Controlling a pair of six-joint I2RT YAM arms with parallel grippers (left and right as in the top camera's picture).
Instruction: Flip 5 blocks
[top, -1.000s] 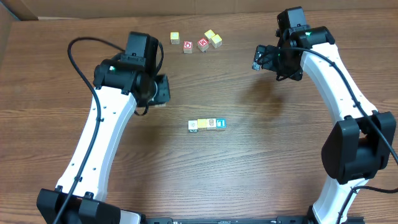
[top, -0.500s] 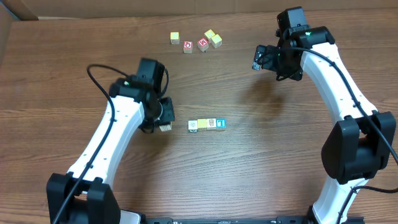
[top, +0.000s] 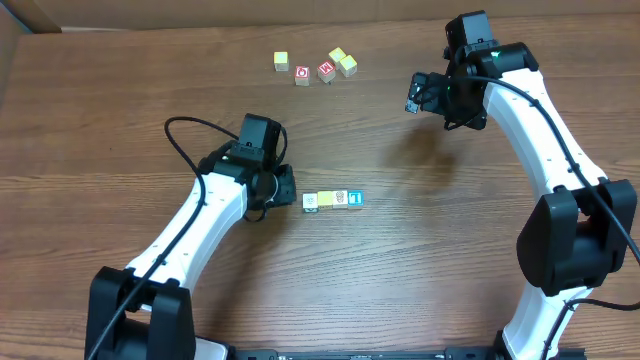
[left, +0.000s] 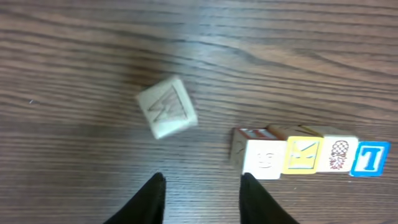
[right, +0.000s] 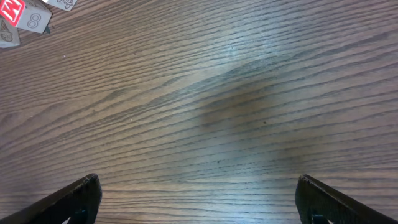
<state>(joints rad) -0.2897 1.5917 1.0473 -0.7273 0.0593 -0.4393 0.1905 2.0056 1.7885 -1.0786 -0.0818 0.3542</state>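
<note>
Here, your loose block (left: 166, 115) lies on the worktop (top: 400, 260) with a carved W facing up, turned askew. It sits just left of the row of 4 blocks (left: 311, 155) and apart from it. That row rests near the middle of the worktop, its blocks touching side by side: a cream-white face, a yellow K, a pineapple picture, then a blue 1 at the right end. Your left hand (left: 203, 180) hovers just near of the loose block, fingers parted with nothing between them. Your right hand (right: 198, 183) hangs at the far right, spread wide over bare wood. A cluster of 5 cubes (top: 326, 71), 2 of them red-faced, sits at the far edge, well apart from the row.
</note>
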